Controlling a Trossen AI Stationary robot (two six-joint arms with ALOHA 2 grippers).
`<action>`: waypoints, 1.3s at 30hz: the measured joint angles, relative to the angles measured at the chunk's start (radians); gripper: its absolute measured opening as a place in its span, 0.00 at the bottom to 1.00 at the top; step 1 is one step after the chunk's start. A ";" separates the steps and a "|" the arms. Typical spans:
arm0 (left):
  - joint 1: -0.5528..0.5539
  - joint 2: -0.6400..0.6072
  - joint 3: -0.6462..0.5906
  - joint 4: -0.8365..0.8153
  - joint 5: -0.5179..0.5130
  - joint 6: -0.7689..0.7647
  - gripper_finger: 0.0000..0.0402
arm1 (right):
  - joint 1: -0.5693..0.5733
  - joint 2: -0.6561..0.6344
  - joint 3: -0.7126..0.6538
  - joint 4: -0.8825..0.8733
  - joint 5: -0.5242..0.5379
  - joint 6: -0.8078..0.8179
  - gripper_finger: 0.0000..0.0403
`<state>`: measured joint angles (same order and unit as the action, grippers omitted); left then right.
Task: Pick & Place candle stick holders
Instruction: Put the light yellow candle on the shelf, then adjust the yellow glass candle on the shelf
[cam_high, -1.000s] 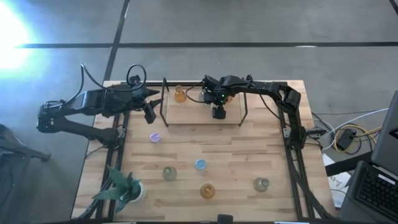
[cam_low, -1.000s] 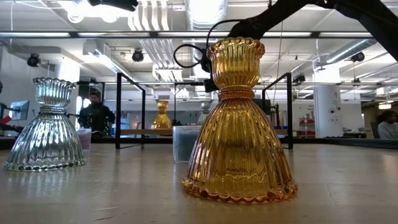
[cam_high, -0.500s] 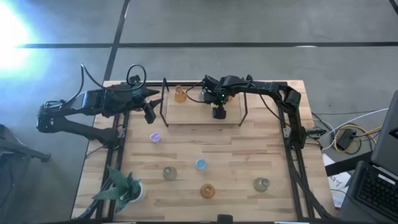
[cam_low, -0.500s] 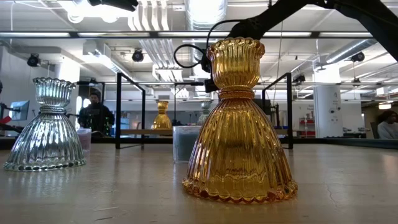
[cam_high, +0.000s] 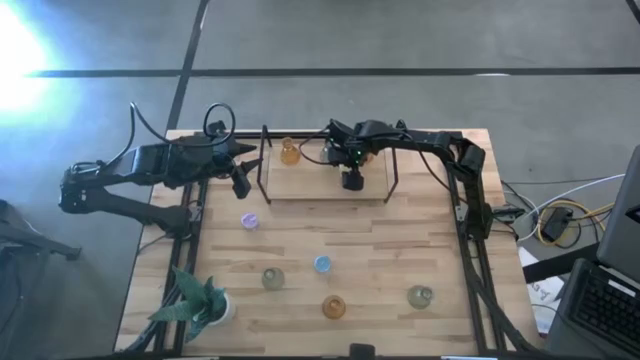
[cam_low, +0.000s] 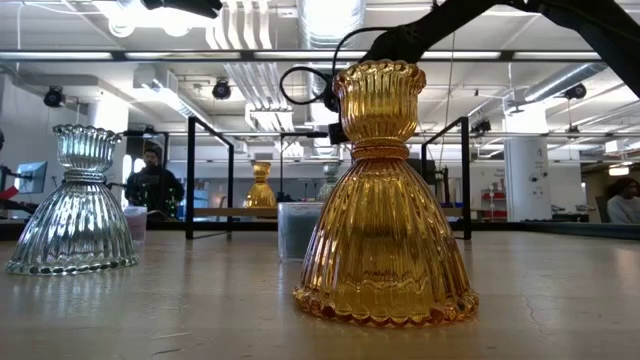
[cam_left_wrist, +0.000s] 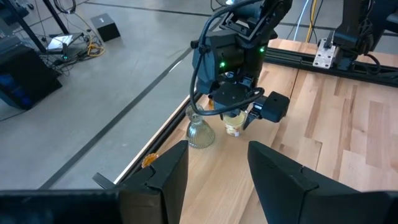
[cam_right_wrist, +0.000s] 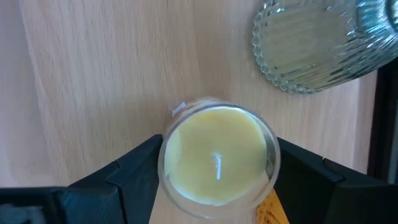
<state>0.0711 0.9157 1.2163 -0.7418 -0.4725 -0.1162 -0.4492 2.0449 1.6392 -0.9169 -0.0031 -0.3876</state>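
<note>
My right gripper (cam_high: 351, 179) is over the raised wooden shelf (cam_high: 310, 185) at the table's far side, part open around a low round yellow holder (cam_right_wrist: 217, 158), which also shows in the left wrist view (cam_left_wrist: 233, 122). A clear ribbed holder (cam_right_wrist: 314, 50) stands on its base beside it, and an amber one (cam_high: 289, 152) stands at the shelf's left. My left gripper (cam_high: 240, 182) is open and empty, left of the shelf. Purple (cam_high: 249, 221), grey-green (cam_high: 272, 278), blue (cam_high: 322, 264), amber (cam_high: 333, 307) and grey-green (cam_high: 419, 296) holders stand on the table. My right gripper has let go of the yellow holder, which is still between its two fingers, one on each side. The fingers (cam_right_wrist: 134, 171) come from above, pointing down. The holder is upright, its open top up. Whether its base is on the shelf, I cannot tell.
A black metal frame (cam_high: 263, 160) stands around the shelf. A leafy plant in a white pot (cam_high: 200, 300) is at the near left corner. Bare wood lies between the shelf and the row of holders near the front edge.
</note>
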 joint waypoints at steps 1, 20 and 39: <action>0.000 0.000 0.000 0.000 0.000 0.000 0.43 | 0.000 0.000 0.006 0.000 0.001 0.000 0.67; 0.000 0.000 0.000 -0.008 0.000 0.000 0.43 | 0.005 -0.002 0.222 -0.226 0.003 0.017 0.66; 0.000 0.000 0.000 -0.008 0.000 0.003 0.43 | -0.115 0.038 0.362 -0.207 0.006 -0.012 0.44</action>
<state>0.0708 0.9157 1.2163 -0.7498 -0.4725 -0.1131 -0.5646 2.0834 2.0007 -1.1240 0.0032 -0.4000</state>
